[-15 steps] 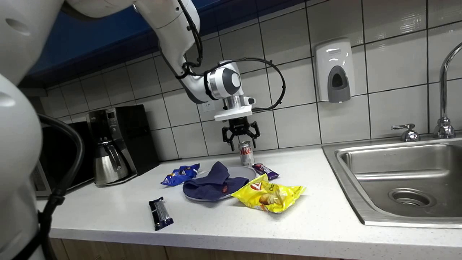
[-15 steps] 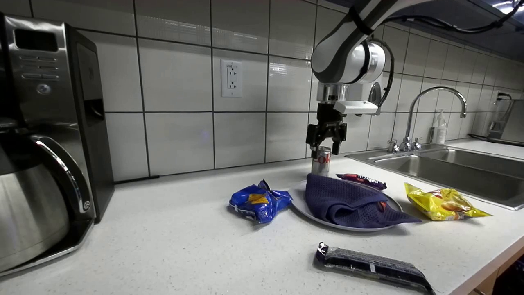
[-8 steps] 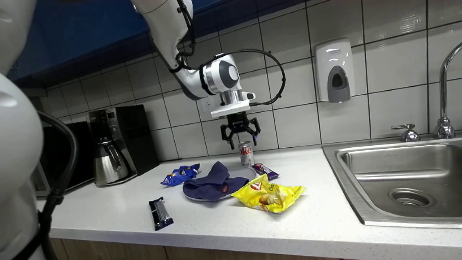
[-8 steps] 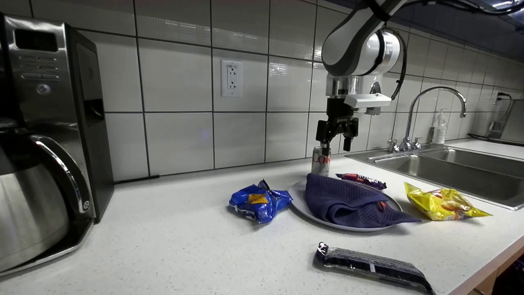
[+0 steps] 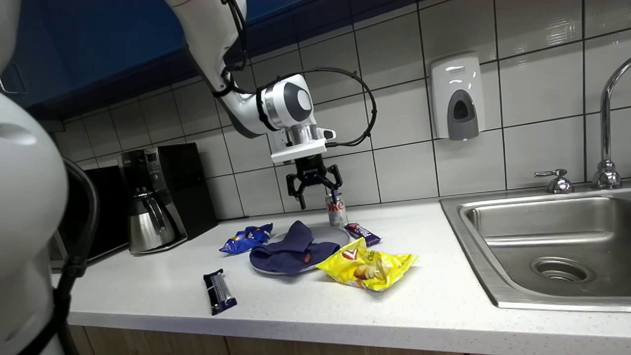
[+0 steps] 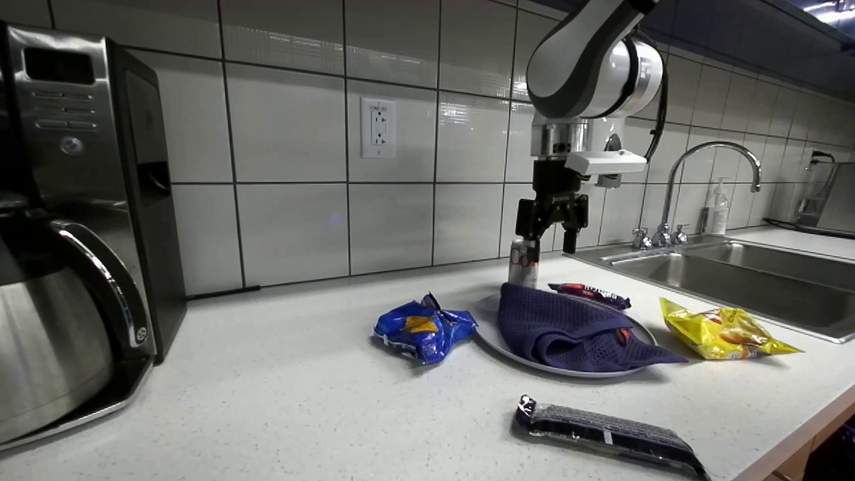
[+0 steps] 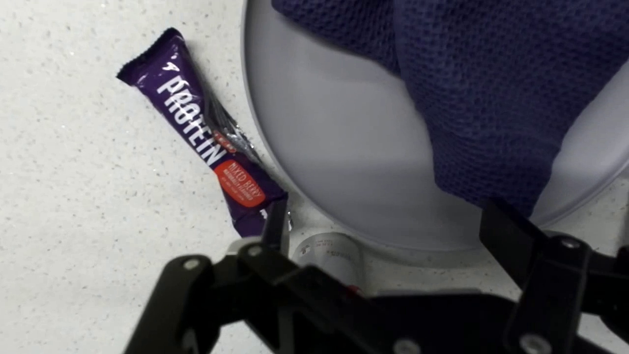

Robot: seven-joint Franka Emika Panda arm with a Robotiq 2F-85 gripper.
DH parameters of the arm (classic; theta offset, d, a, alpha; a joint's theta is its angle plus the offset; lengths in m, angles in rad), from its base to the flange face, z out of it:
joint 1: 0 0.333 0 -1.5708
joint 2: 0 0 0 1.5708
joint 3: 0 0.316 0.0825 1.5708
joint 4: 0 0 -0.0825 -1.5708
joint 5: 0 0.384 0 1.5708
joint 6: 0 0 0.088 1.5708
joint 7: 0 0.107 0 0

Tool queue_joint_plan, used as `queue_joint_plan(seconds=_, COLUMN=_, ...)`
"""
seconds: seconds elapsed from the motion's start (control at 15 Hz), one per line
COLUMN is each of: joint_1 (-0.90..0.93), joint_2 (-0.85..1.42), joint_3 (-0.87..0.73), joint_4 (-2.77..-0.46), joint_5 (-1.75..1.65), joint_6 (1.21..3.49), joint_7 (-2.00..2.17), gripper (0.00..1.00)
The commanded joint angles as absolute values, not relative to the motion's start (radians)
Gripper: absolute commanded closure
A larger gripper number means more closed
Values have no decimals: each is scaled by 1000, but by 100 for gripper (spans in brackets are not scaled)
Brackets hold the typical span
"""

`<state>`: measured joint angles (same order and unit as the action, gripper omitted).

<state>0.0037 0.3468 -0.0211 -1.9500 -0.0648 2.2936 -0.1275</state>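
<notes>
End effector (image 5: 319,203) now hangs closer to the plate (image 7: 339,128), vs. right above the silver can (image 5: 337,214) a second ago. Jaws are spread wide, gripping nothing, tho I can't tell if one finger brushes the can. That can's upright just beside the plate; navy cloth (image 7: 491,98) on the plate, purple protein bar (image 7: 196,125) beside it.
</notes>
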Motion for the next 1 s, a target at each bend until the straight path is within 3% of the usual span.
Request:
queue_joint_plan(seconds=0.0, joint_1=16, joint_2=279, joint_3=-13, joint_4=-2022, joint_5=-80, joint_6=2277, joint_7=-82, gripper=0)
queue_joint_plan(seconds=0.93, joint_1=10, joint_2=294, joint_3=-5, joint_4=-2025, joint_5=-59, joint_6=2303, joint_7=-105, gripper=0)
